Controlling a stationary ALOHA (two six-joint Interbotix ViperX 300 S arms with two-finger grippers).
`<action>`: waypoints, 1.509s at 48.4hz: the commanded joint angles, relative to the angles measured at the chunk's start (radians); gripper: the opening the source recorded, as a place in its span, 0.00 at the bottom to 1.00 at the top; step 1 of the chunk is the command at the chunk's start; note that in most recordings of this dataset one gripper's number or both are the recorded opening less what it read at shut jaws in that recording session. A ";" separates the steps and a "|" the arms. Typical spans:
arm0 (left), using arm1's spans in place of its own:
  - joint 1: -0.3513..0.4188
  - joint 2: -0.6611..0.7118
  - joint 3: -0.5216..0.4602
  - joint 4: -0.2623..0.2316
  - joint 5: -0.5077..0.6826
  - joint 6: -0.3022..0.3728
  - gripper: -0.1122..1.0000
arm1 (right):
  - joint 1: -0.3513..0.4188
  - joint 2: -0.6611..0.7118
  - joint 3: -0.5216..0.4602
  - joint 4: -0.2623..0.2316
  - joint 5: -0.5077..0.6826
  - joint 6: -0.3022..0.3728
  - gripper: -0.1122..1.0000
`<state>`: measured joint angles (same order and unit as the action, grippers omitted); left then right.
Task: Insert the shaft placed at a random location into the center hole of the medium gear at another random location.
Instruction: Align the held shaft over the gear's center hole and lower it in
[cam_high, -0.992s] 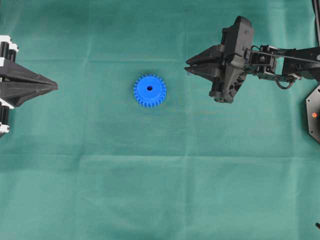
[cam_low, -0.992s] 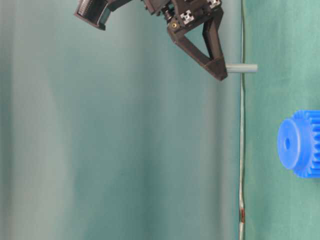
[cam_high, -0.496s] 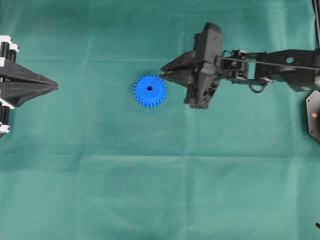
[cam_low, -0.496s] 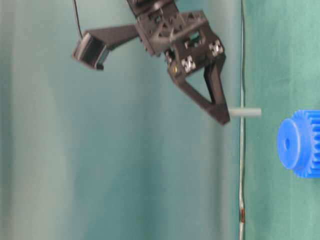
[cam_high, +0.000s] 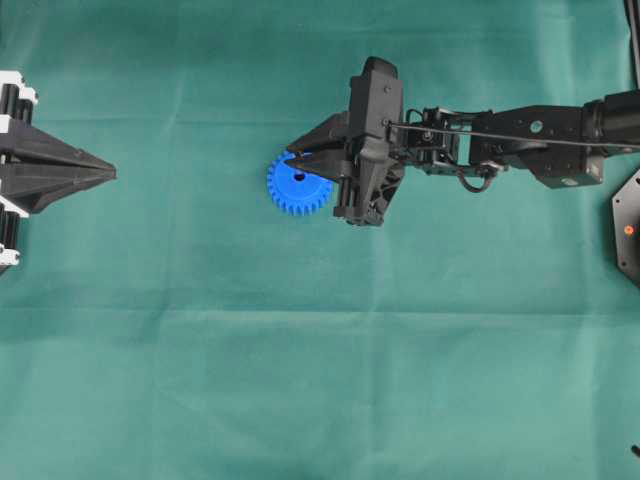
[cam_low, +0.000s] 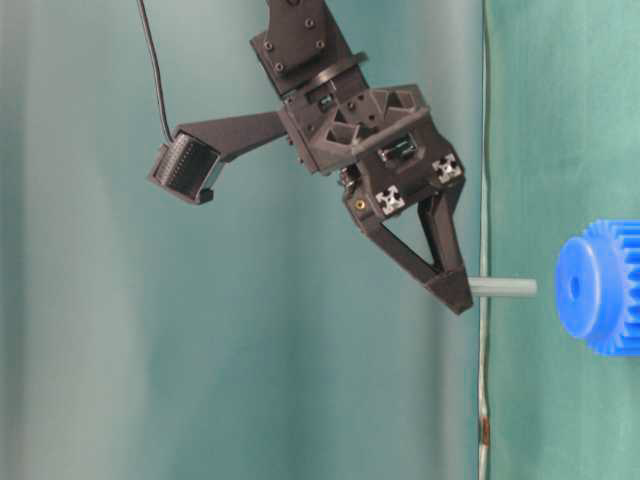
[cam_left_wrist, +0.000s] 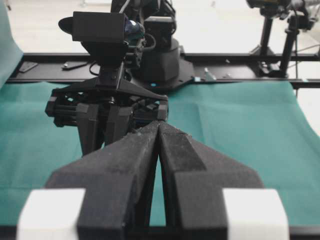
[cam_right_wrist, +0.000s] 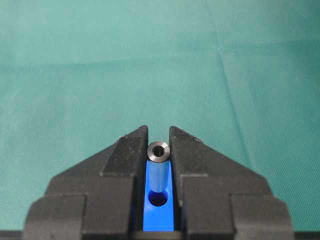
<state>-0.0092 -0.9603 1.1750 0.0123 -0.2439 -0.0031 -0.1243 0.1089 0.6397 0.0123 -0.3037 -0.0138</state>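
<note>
The blue medium gear (cam_high: 290, 195) lies flat on the green cloth, left of the middle. My right gripper (cam_high: 293, 159) hangs over it, shut on the shaft (cam_low: 503, 288), a short grey pin. In the table-level view the shaft points at the gear's hub (cam_low: 600, 288), level with the center hole (cam_low: 574, 287), with a small gap between them. In the right wrist view the shaft's end (cam_right_wrist: 158, 150) sits between the fingertips, with the gear (cam_right_wrist: 158, 220) and its hole (cam_right_wrist: 158, 199) showing behind it. My left gripper (cam_high: 105, 175) rests shut at the far left, its tips (cam_left_wrist: 159, 124) together and holding nothing.
Green cloth (cam_high: 320, 380) covers the whole table. A black base plate (cam_high: 628, 225) sits at the right edge. The right arm (cam_high: 520, 150) stretches in from the right. In the left wrist view, the right gripper's body (cam_left_wrist: 107, 107) stands straight ahead.
My right gripper has carried the shaft leftward, from well right of the gear to over it. The shaft now lines up with the hub. The left gripper has not moved.
</note>
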 joint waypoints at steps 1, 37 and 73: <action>0.002 0.008 -0.020 0.002 -0.005 -0.003 0.10 | 0.002 -0.015 -0.026 0.003 -0.005 0.003 0.22; 0.002 0.008 -0.020 0.002 -0.005 -0.005 0.10 | 0.002 0.060 -0.026 0.009 -0.051 0.003 0.22; 0.003 0.009 -0.018 0.002 -0.005 -0.005 0.10 | 0.002 0.144 -0.026 0.012 -0.106 0.005 0.22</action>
<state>-0.0092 -0.9603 1.1750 0.0107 -0.2439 -0.0061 -0.1243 0.2654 0.6351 0.0215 -0.3942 -0.0138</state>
